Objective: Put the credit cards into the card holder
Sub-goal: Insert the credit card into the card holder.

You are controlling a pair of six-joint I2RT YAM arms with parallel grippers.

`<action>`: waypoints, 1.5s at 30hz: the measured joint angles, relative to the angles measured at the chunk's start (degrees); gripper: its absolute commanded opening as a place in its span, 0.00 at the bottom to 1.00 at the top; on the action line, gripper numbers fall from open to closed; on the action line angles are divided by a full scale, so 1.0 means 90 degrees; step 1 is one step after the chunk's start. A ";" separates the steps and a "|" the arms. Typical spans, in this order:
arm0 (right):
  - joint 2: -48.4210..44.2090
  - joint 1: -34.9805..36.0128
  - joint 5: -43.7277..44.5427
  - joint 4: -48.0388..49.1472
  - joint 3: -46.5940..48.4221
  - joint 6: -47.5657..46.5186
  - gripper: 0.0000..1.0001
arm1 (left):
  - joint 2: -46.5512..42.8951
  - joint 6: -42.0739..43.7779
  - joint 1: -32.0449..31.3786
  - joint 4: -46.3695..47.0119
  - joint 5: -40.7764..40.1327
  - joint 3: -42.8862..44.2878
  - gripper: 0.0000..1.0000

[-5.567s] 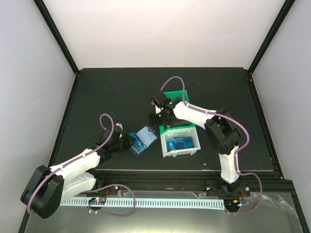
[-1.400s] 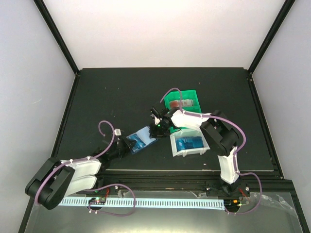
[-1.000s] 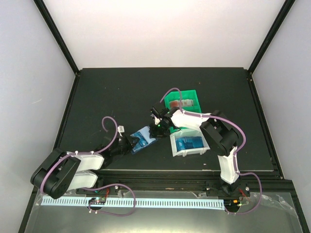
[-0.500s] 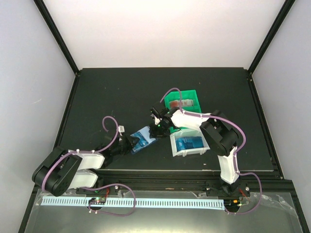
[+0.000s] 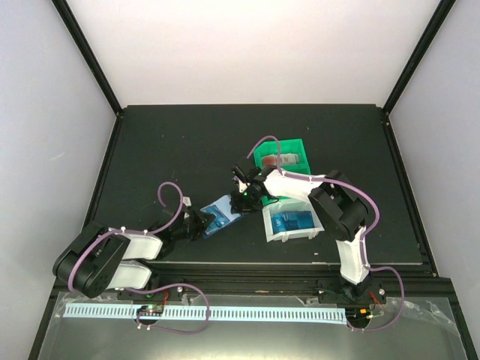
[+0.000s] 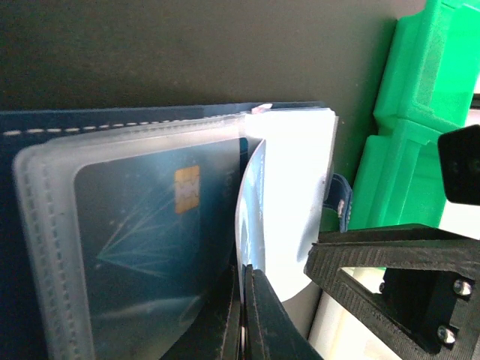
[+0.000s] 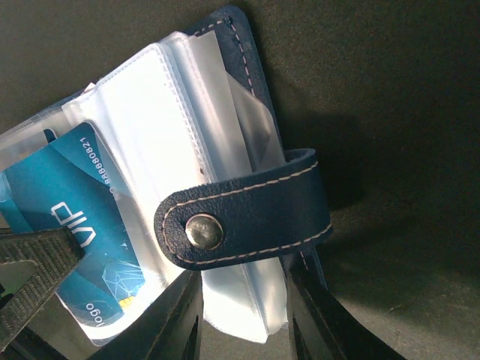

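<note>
The dark navy card holder point(image 5: 220, 215) lies open on the black table between my two grippers. Its clear sleeves fan out, and one bright blue credit card point(image 6: 142, 240) sits inside a sleeve; the same card point(image 7: 71, 217) shows "vip" print. My left gripper point(image 6: 244, 271) is shut on the edge of a blue credit card at the holder's near-left side point(image 5: 199, 223). My right gripper point(image 7: 244, 283) straddles the holder's far edge, its jaws closed on the sleeves beneath the snap strap point(image 7: 240, 217). More blue credit cards point(image 5: 291, 221) lie in the white bin.
The white bin point(image 5: 268, 225) stands just right of the holder. Behind it is a green bin point(image 5: 264, 156) with red-and-white items. The green bin's wall point(image 6: 431, 90) is close beyond the holder in the left wrist view.
The left arm's elbow has crept a little rightward while its gripper stays at the holder's near edge. The right arm has moved sideways and down to the holder.
</note>
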 measured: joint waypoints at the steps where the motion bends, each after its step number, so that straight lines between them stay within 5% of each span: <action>1: 0.0002 0.0000 0.0000 0.0000 0.0000 0.0000 0.34 | 0.0046 -0.0053 0.0007 0.0005 0.0007 0.0002 0.01; 19: 0.0049 0.0002 -0.0095 -0.0022 0.0049 -0.0049 0.34 | -0.0721 -0.0738 0.0007 -0.0724 -0.0209 -0.0160 0.02; 33: 0.0092 -0.0012 -0.0170 -0.0097 0.0114 -0.0165 0.34 | 0.0726 -0.0631 0.0019 0.0580 0.0165 0.0087 0.02; 45: 0.0092 -0.0024 -0.0194 -0.0090 0.0107 -0.0172 0.34 | 0.0840 0.0253 0.0019 0.0163 0.0226 0.0442 0.23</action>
